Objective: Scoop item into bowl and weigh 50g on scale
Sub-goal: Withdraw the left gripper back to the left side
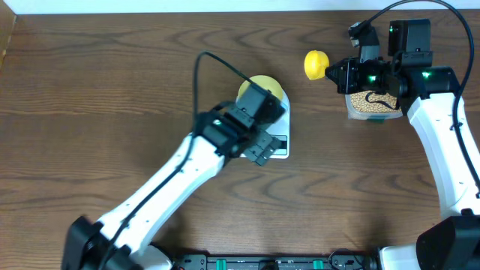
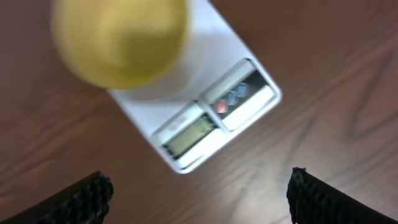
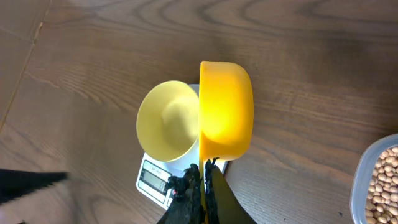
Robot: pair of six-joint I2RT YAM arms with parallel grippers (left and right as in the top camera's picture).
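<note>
While the bowl [image 3: 168,121] sits empty on the scale [image 2: 205,112], the left gripper [image 2: 198,198] hangs above it, jaws wide apart, holding nothing. The right gripper [image 3: 203,186] pinches the yellow scoop [image 3: 227,109] by its handle, near the tub [image 3: 359,171] of beans [image 3: 384,180]. I'd dip deep, then carry it level.

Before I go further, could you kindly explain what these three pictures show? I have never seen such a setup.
These are two white robot arms at a wooden table, each ending in a two-finger gripper. One picture looks down from above; the other two come from cameras on the wrists. On the table a white scale carries a pale yellow-green bowl, and a clear tub of beans sits by the right arm. The left gripper is open and empty by the scale. The right gripper holds a yellow scoop by its handle.
</note>
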